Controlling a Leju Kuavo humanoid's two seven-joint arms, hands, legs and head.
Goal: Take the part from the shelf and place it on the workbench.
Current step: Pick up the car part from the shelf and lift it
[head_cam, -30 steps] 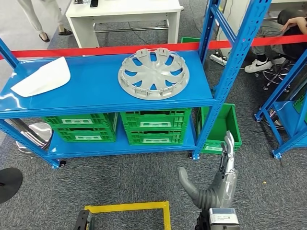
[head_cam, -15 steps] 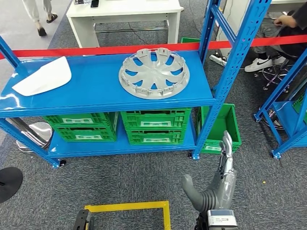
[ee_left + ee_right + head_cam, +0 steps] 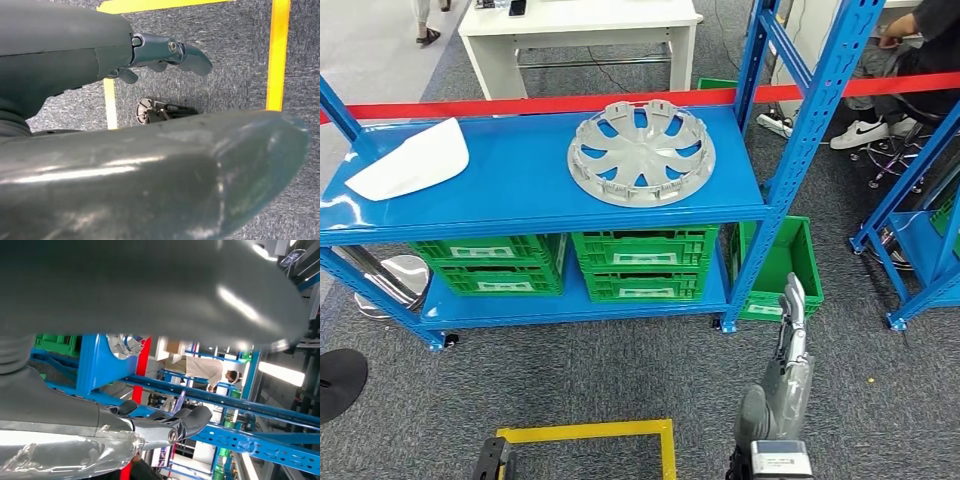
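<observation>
Looking down from the head view: a round silver-grey plastic wheel cover [image 3: 641,151] lies flat on the top board of the blue steel shelf rack [image 3: 524,190], toward its right half. A flat white curved panel [image 3: 409,160] rests at the left end of the same board, well apart from the cover. Green slotted plastic crates [image 3: 644,262] sit side by side on the lower board, and another open green bin [image 3: 780,262] stands on the grey carpet just beside the rack's right post. A red barrier tape [image 3: 509,105] runs behind the shelf. The silver right hand [image 3: 782,375] is raised low in front of the rack, fingers straight and pointing up, close together, holding nothing, well short of the wheel cover. Yellow floor tape [image 3: 584,432] marks a box on the carpet.

Left wrist view: the left hand [image 3: 166,50] hangs over the carpet and yellow tape, dark fingers extended, nothing in them.

Right wrist view: the right hand's fingers [image 3: 177,422] stretch out empty toward the blue rack; an edge of the wheel cover [image 3: 126,345] shows on the shelf beyond. A person in white [image 3: 205,371] stands in the background.
</observation>
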